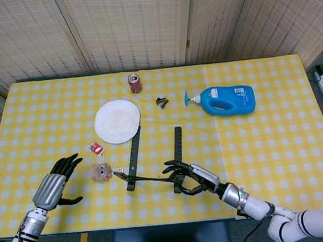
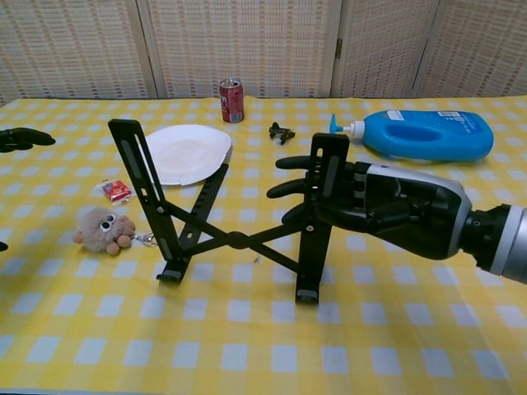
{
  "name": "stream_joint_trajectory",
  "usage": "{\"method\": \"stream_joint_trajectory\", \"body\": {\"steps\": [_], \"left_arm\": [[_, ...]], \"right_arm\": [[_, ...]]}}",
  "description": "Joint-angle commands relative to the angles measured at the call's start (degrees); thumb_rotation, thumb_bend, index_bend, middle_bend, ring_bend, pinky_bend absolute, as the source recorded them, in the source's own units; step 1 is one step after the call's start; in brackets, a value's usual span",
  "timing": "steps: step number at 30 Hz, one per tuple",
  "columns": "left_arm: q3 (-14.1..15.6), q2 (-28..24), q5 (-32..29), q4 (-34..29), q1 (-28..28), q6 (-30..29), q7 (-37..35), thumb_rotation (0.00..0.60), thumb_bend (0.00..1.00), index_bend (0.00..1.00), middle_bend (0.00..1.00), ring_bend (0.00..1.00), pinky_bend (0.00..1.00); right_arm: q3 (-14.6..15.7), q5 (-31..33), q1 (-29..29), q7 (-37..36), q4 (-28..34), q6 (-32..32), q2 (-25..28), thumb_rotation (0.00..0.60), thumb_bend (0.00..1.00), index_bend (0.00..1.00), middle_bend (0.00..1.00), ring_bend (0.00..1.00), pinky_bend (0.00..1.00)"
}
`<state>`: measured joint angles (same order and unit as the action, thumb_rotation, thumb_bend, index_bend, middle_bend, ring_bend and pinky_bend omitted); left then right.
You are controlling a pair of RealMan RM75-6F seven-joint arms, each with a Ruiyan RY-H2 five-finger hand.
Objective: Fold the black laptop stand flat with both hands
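Wrapping our right hand [image 2: 362,206] around the right rail of the black metal laptop stand [image 2: 235,239] standing mid-worktop, we see our empty, spread left hand [image 1: 54,185] well left of its far-running left rail.

black laptop stand [image 2: 235,239] | unfolded (crossbars form an X) | upright on table

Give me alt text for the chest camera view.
A robot's right hand wraps its fingers around the right upright of an open black laptop stand on a yellow checked table. Behind are a plate, soda can and blue bottle.
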<state>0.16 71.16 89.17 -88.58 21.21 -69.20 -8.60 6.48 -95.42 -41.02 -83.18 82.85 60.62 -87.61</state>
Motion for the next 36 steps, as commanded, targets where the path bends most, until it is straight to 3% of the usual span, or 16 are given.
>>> {"method": "stream_joint_trajectory", "body": {"steps": [1, 8, 22, 36], "left_arm": [[0.04, 0.05, 0.01, 0.05, 0.05, 0.02, 0.04, 0.600, 0.13, 0.03, 0.04, 0.04, 0.00], [0.23, 0.03, 0.23, -0.15, 0.07, -0.23, 0.24, 0.600, 0.13, 0.03, 0.04, 0.04, 0.00], [0.41, 0.07, 0.52, -0.37, -0.07, -0.97, 0.53, 0.600, 0.13, 0.03, 0.04, 0.04, 0.00], [0.19, 0.63, 0.52, 0.19, -0.06, -1.56, 0.40, 0.600, 0.13, 0.03, 0.05, 0.04, 0.00]], "right_arm": [[0.46, 2.08, -1.15, -6.66, 0.87, -3.63, 0.22, 0.600, 0.52, 0.14, 0.23, 0.27, 0.03], [1.16, 2.19, -2.46, -14.86, 1.13, -6.85, 0.52, 0.600, 0.52, 0.14, 0.23, 0.27, 0.04], [2.83, 1.33, -2.94, -22.86, 1.54, -8.41, 0.95, 0.600, 0.52, 0.14, 0.23, 0.27, 0.04], [3.51, 0.46, -2.28, -23.97, 2.03, -6.29, 1.98, 0.600, 0.52, 0.14, 0.23, 0.26, 0.04]]}}
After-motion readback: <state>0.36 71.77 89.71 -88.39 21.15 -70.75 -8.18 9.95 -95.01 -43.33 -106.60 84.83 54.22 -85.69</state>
